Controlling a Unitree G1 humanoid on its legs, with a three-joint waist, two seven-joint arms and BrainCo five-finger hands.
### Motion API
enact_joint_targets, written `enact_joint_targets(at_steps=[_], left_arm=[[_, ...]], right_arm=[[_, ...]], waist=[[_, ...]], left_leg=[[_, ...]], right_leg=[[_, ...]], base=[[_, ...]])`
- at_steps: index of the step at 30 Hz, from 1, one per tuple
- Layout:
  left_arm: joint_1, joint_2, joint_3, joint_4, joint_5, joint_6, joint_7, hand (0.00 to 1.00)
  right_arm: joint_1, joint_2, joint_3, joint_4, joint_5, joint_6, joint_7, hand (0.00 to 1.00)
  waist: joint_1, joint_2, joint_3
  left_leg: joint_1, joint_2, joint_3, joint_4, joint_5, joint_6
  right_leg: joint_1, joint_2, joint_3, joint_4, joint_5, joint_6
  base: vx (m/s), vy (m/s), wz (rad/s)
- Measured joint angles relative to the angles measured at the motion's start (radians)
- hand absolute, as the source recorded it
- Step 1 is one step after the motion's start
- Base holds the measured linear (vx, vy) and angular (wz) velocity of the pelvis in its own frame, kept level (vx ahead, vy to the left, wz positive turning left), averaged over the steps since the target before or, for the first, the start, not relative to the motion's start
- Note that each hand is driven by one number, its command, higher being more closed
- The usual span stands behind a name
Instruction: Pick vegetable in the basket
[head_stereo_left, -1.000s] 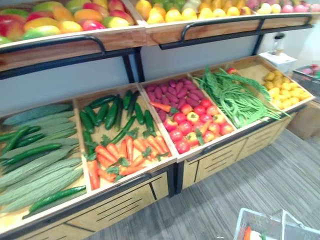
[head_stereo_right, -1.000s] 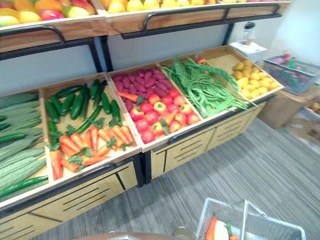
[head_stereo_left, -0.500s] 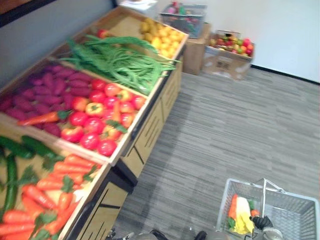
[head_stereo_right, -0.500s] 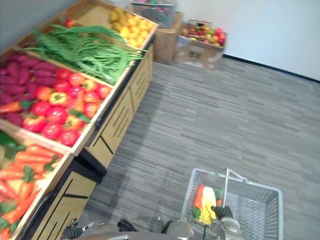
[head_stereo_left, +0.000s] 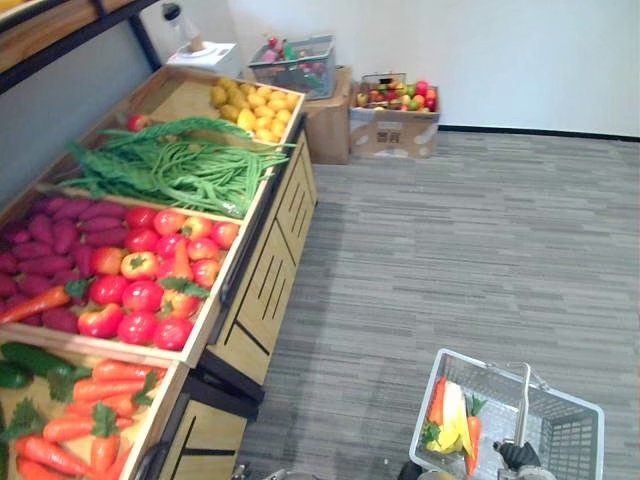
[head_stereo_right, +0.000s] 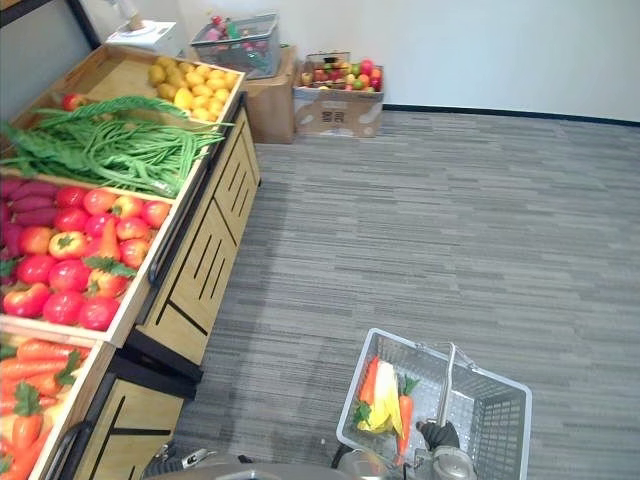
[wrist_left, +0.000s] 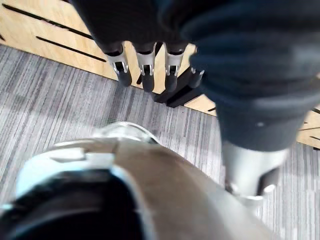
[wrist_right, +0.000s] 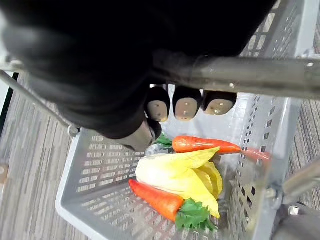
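Observation:
A grey plastic basket (head_stereo_left: 566, 397) hangs low on my right over the carpet. My right hand (head_stereo_right: 438, 436) is shut on its metal handle (wrist_right: 250, 75), with the fingertips (wrist_right: 186, 107) curled under the bar. Inside lie a pale yellow leafy vegetable (wrist_right: 180, 175) and two carrots with green tops, one carrot (wrist_right: 202, 145) beside the leaves and the other carrot (wrist_right: 156, 198) below them. My left hand (wrist_left: 146, 62) hangs open with nothing in it, close to the front of the wooden stand (wrist_left: 45, 35).
The wooden stand (head_stereo_left: 262, 300) along my left holds bins of carrots (head_stereo_left: 80, 400), tomatoes and peppers (head_stereo_left: 150, 280), green beans (head_stereo_left: 180, 165) and yellow produce (head_stereo_left: 255, 105). A cardboard box of fruit (head_stereo_left: 393, 125) and another grey basket (head_stereo_left: 290, 65) stand by the far wall. Grey carpet spreads right.
The camera has swung right, away from the shelves and stand, toward the floor. The basket in my right hand has come fully into view; its contents look the same.

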Motion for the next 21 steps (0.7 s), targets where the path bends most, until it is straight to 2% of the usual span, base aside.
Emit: enact_joint_targets(at_steps=[1, 2, 3, 4, 5, 6, 8, 11, 21], left_arm=[[0.011, -0.014, 0.0, -0.001, 0.001, -0.002, 0.007, 0.0], [0.013, -0.016, -0.002, -0.001, 0.001, -0.003, 0.011, 0.0], [0.013, -0.015, -0.005, -0.001, 0.001, -0.002, 0.012, 0.0], [0.01, -0.015, -0.016, 0.0, 0.009, -0.001, 0.015, 0.0], [0.009, -0.012, -0.023, 0.0, 0.011, 0.0, 0.016, 0.0], [0.001, 0.003, -0.044, 0.0, 0.011, 0.003, 0.021, 0.0], [-0.018, 0.02, -0.071, 0.001, 0.011, 0.008, 0.022, 0.0], [-0.033, 0.031, -0.095, 0.004, 0.011, 0.011, 0.031, 0.0], [-0.037, 0.038, -0.111, 0.044, 0.0, 0.024, 0.035, 0.0]], right_arm=[[-0.014, -0.01, 0.013, 0.002, -0.004, 0.0, 0.005, 1.0], [-0.021, -0.015, 0.034, 0.001, -0.005, -0.002, 0.008, 1.0], [-0.023, -0.018, 0.04, 0.0, -0.005, -0.003, 0.013, 1.0], [-0.02, -0.02, 0.041, 0.0, -0.005, -0.001, 0.027, 1.0], [-0.016, -0.02, 0.041, -0.001, -0.005, -0.001, 0.028, 1.0], [-0.006, -0.018, 0.042, -0.001, -0.004, 0.0, 0.028, 1.0], [-0.003, -0.011, 0.05, -0.001, 0.002, 0.001, 0.025, 1.0], [0.006, -0.01, 0.07, -0.003, 0.004, -0.001, 0.001, 1.0], [0.015, -0.004, 0.088, 0.004, 0.004, -0.025, -0.001, 1.0]], waist=[[0.018, 0.001, -0.001], [0.021, 0.002, -0.001], [0.02, 0.003, -0.002], [0.018, 0.016, -0.011], [0.016, 0.026, -0.02], [0.012, 0.013, -0.021], [0.005, 0.0, -0.025], [-0.012, 0.001, -0.037], [-0.007, 0.001, -0.045]], left_leg=[[0.007, -0.072, -0.198, -0.087, -0.006, -0.005], [0.012, -0.101, -0.275, -0.146, -0.006, -0.006], [0.014, -0.11, -0.309, -0.182, -0.002, -0.01], [0.035, -0.118, -0.361, -0.24, -0.008, -0.04], [0.045, -0.122, -0.363, -0.252, -0.014, -0.048], [0.05, -0.136, -0.347, -0.261, -0.023, -0.052], [0.055, -0.158, -0.331, -0.279, -0.023, -0.052], [0.075, -0.177, -0.333, -0.29, -0.03, -0.041], [0.117, -0.175, -0.326, -0.292, -0.072, -0.024]], right_leg=[[-0.039, -0.006, 0.098, 0.006, 0.005, 0.002], [-0.062, -0.001, 0.149, 0.003, 0.019, 0.003], [-0.072, 0.004, 0.173, -0.003, 0.028, 0.006], [-0.087, 0.021, 0.221, -0.036, 0.061, 0.02], [-0.086, 0.024, 0.231, -0.058, 0.079, 0.025], [-0.076, 0.019, 0.249, -0.103, 0.119, 0.036], [-0.081, 0.005, 0.256, -0.117, 0.144, 0.042], [-0.069, -0.011, 0.256, -0.117, 0.15, 0.051], [-0.054, -0.002, 0.27, -0.095, 0.152, 0.054]], base=[[-0.07, 0.105, -1.81], [-0.06, 0.115, -1.75], [-0.05, 0.102, -1.41], [0.0, 0.09, -1.02], [0.06, 0.137, -1.02], [0.07, 0.126, -0.52], [0.02, 0.14, -0.3], [0.0, 0.107, -0.04], [-0.04, 0.001, -0.06]])
